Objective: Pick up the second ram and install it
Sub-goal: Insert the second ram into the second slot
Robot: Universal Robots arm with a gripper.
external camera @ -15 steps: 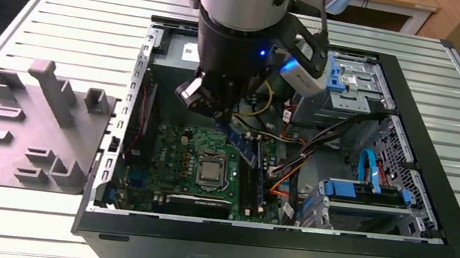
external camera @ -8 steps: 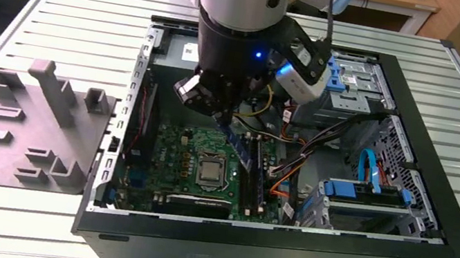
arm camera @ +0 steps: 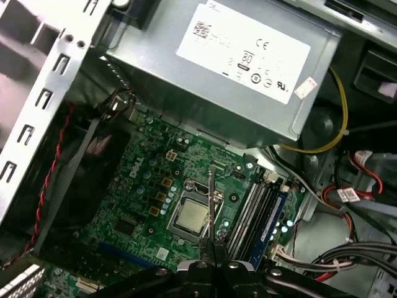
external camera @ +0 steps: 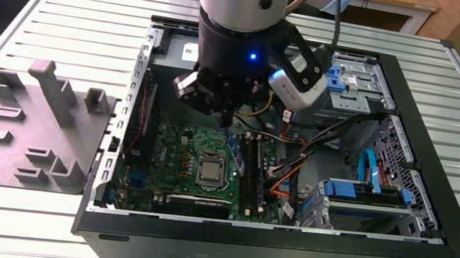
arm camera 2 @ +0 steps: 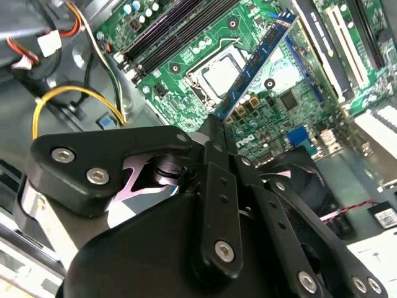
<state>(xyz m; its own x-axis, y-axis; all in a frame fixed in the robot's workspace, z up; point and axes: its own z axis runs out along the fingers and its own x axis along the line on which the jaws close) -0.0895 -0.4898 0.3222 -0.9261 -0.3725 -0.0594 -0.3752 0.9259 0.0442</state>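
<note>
Hanging over the open PC case (external camera: 441, 206), the end effector (external camera: 225, 113) is clamped on the second ram (arm camera 2: 259, 59). It's a thin blue-green board with black chips, sticking out lengthwise from the fingertips toward the motherboard (external camera: 183, 156). In the exterior view, the long black plastic memory slots (external camera: 251, 168) sit about 5 o'clock from it.

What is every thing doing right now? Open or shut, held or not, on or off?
gripper, shut on the second ram.
second ram, held above the motherboard, not plugged in.
computer case, lying on its side, open.
processor socket, uncovered, silver top showing.
arm light, glowing blue.
</note>
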